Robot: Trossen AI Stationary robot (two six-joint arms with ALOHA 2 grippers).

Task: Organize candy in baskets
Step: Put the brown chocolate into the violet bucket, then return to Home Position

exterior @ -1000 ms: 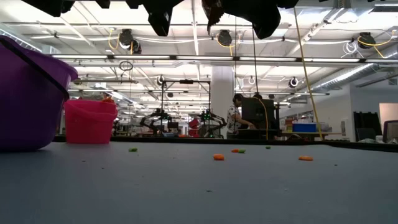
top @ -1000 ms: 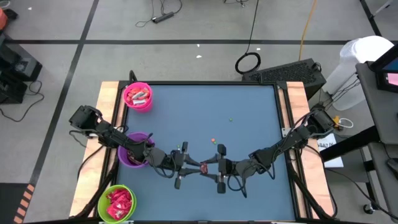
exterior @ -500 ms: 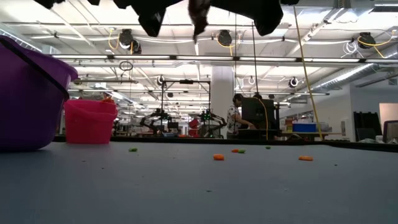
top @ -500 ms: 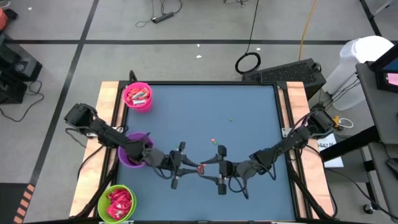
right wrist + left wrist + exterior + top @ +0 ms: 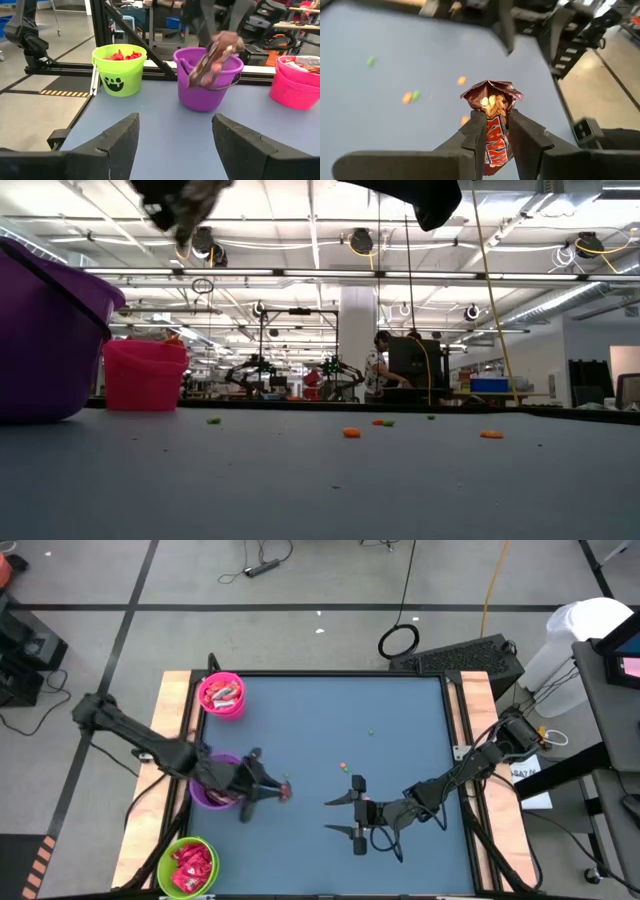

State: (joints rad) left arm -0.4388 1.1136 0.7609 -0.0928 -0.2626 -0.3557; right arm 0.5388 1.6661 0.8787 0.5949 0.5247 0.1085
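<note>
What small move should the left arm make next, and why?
Probably carry on to above the purple basket and release. The left gripper is shut on a brown candy just beside that basket; the right gripper is open and empty.

An open-plan robotics lab: ceiling strip lights (image 5: 300,275), distant workbenches (image 5: 300,385).
</note>
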